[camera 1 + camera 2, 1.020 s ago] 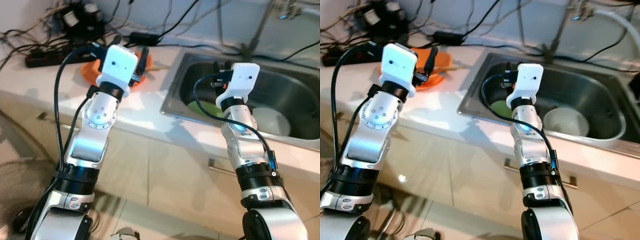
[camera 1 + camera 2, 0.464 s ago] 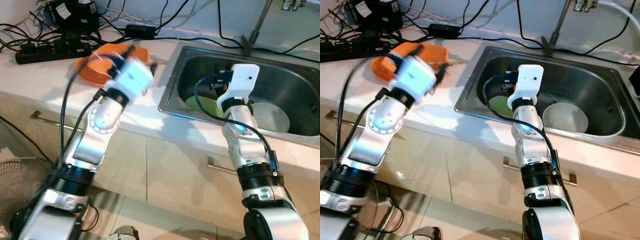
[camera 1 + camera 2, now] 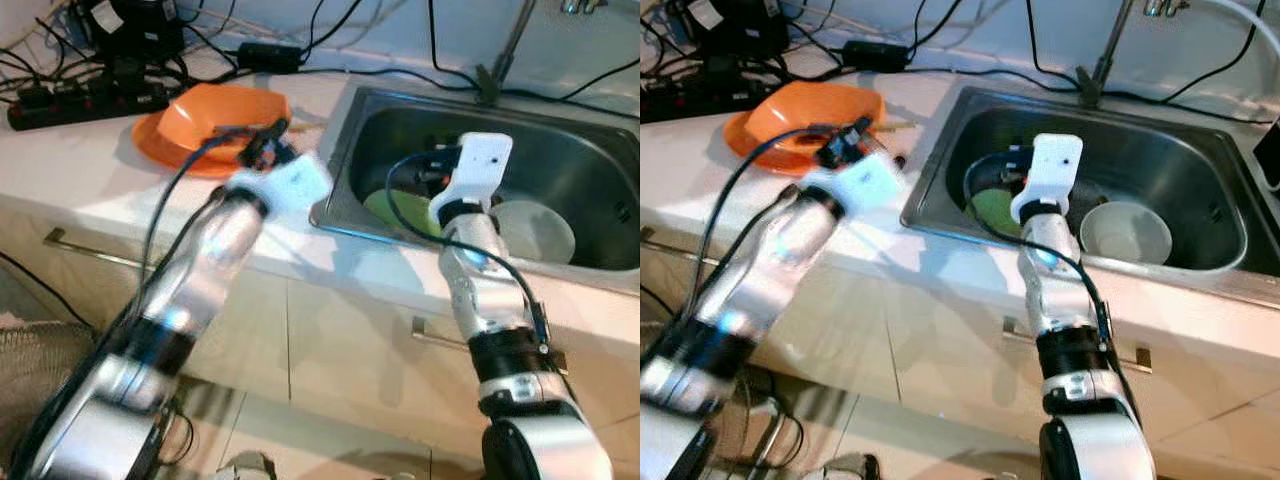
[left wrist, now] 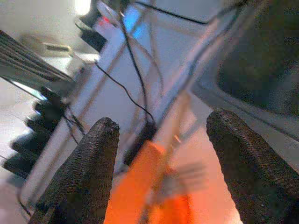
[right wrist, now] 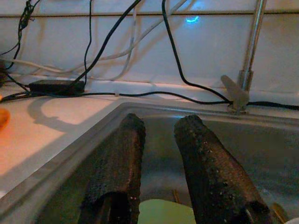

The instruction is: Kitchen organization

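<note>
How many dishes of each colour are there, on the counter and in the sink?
Orange dishes: 2, the orange bowl and the orange plate under it on the counter.
Green dishes: 1, the green plate in the sink.
White dishes: 1, the white bowl in the sink.
Total: 4 dishes.

- One orange bowl and one orange plate (image 3: 200,125) are sitting on the counter, left.
- One green plate (image 3: 400,212) and one white bowl (image 3: 535,230) are lying in the sink (image 3: 1200,265), right.
</note>
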